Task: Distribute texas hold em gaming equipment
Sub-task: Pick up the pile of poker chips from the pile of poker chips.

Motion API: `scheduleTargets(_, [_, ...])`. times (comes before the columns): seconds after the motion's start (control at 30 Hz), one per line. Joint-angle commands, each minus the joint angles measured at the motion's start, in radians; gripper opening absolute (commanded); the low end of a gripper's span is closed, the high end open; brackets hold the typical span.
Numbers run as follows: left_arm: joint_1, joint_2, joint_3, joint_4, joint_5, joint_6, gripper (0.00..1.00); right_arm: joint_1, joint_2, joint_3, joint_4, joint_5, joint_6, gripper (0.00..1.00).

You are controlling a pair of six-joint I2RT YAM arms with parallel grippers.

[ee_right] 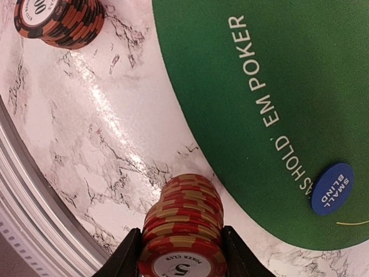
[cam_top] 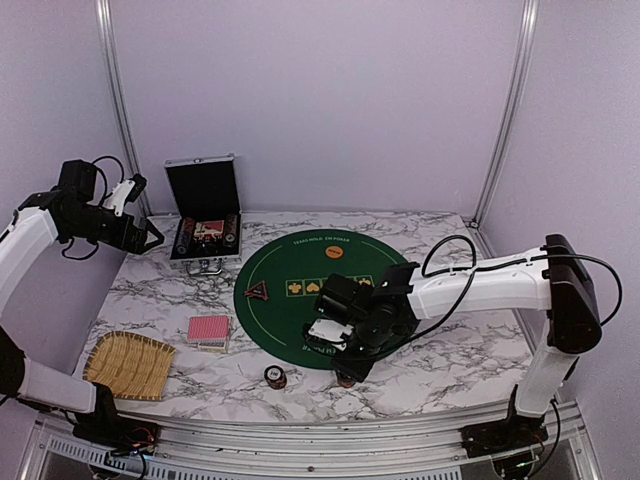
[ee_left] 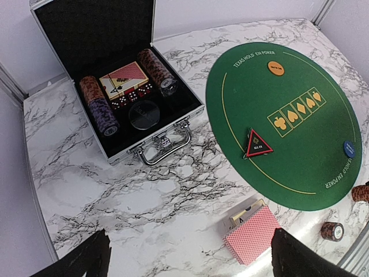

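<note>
My right gripper is shut on a stack of red poker chips, its fingers against both sides, over the marble just off the green mat's near edge. In the top view it is low at the mat's front. A dark and orange chip stack stands apart on the marble. A blue small blind button lies on the mat. A red-backed card deck lies left of the mat. My left gripper is open and empty, high near the case.
An open silver case at the back left holds chip rows, a card box and dice. A woven straw tray lies at the front left. On the mat are an orange button and a red triangular all-in marker.
</note>
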Motion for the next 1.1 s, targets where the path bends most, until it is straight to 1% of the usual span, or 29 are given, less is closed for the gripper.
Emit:
scheduleTargets(0.0, [0.005,0.008,0.024,-0.026,0.005,0.012,0.99,0.009,-0.004,-0.011,0.011,0.011,-0.002,0.42])
scheduleTargets(0.1, [0.005,0.007,0.027,-0.025,0.006,0.013,0.99,0.01,-0.006,-0.01,0.012,0.011,0.001,0.39])
scheduleTargets(0.27, [0.004,0.008,0.027,-0.026,0.004,0.015,0.99,0.009,-0.013,-0.002,0.008,0.019,0.003,0.24])
scheduleTargets(0.33, [0.004,0.009,0.028,-0.026,0.004,0.013,0.99,0.009,-0.017,0.005,0.004,0.022,0.005,0.2])
scheduleTargets(0.47, [0.004,0.011,0.029,-0.025,0.008,0.012,0.99,0.008,-0.027,0.032,-0.009,0.079,0.007,0.13])
scheduleTargets(0.77, [0.003,0.008,0.034,-0.026,0.004,0.012,0.99,-0.011,-0.052,0.096,-0.031,0.106,0.023,0.03])
scheduleTargets(0.9, [0.004,0.01,0.035,-0.026,0.004,0.012,0.99,-0.033,-0.061,0.125,-0.029,0.099,0.034,0.02])
scheduleTargets(0.97, [0.005,0.01,0.035,-0.026,0.006,0.011,0.99,-0.054,-0.066,0.14,-0.02,0.1,0.04,0.02])
scheduleTargets(1.07, [0.004,0.012,0.037,-0.028,0.007,0.012,0.99,-0.12,-0.052,0.182,-0.005,0.125,0.055,0.0])
